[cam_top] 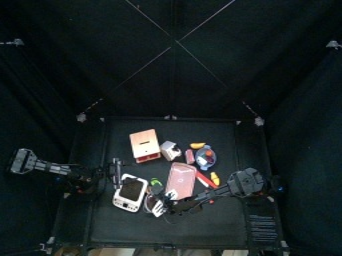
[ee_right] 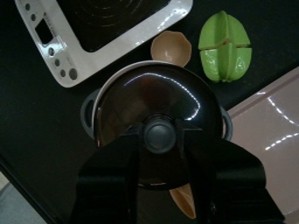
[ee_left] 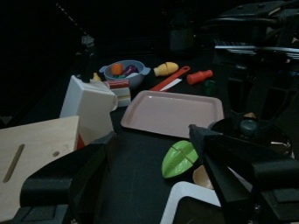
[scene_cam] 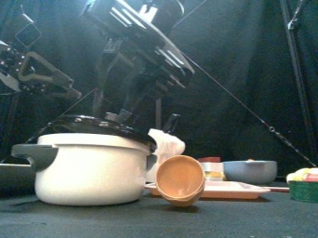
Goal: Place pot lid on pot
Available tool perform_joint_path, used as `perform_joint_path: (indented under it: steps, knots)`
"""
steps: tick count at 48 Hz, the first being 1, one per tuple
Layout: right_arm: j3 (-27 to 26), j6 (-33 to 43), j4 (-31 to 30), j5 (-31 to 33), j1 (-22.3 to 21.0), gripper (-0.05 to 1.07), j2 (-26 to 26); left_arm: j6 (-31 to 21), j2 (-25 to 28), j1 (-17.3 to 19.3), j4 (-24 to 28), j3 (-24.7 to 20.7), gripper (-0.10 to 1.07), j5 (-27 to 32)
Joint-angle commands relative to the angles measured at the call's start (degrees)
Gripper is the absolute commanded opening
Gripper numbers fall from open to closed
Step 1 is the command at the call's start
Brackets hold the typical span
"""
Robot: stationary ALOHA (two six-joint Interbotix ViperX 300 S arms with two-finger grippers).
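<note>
Black curtains are enclosing a small black tabletop [scene_cam: 248, 218] crowded with kitchen things. Nearest the front edge, a white round metal pot [scene_cam: 87, 167] with a dark side handle is standing upright, and the black domed pot lid [scene_cam: 87, 124] is sitting tilted and off-centre on its rim; in the right wrist view the lid [ee_right: 152, 103] is covering most of the pot mouth. The right gripper [ee_right: 159, 138] is hovering straight over the lid, jaws spread and straddling the round black knob [ee_right: 159, 136], so the pinch is looking undone or nearly so. Judging from this, placement is not yet done; what is left is levelling and centring the lid on the pot.

The lid is round with no long axis; its knob is pointing mostly up, dome facing up. The pot's handle is pointing toward the left side in the front view.

Just beside the pot, a tan toy eggshell [scene_cam: 180, 178] is lying in two halves. Near it a pink rectangular tray [ee_left: 173, 114] is lying flat, with a green toy cut fruit [ee_left: 181, 157] close by. Farther back, a small blue-grey bowl [ee_left: 121, 68] is sitting. The left gripper [ee_left: 152, 188] is resting at the left side, jaws spread and empty.
</note>
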Motion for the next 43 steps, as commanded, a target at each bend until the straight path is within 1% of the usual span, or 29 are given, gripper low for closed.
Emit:
perform_joint_path:
  steps: [1,11,20,33,37,43]
  knots:
    - [-1.8,-0.1,-0.4,-0.2,-0.4,0.65,-1.0,0.0,0.1,0.1,0.0,-0.6,0.99,-0.2]
    - [-2.2,-0.1,-0.4,-0.2,-0.4,0.65,-0.8,0.0,0.1,0.1,0.0,-0.6,0.99,-0.2]
    - [-3.3,-0.1,-0.3,1.7,-0.2,0.65,-1.3,-0.1,0.0,0.1,-0.1,-0.6,0.99,-0.2]
    - [-9.5,-0.3,0.3,9.4,0.3,0.65,0.0,-0.1,0.1,0.1,-0.1,-0.6,0.99,-0.2]
    - [-10.6,-3.1,1.7,10.9,0.2,0.65,0.7,-0.1,0.1,0.1,-0.1,-0.6,0.99,-0.2]
    - [-14.2,-10.7,8.5,11.6,-0.2,0.65,2.7,-0.1,0.0,0.1,0.0,-0.6,0.99,-0.2]
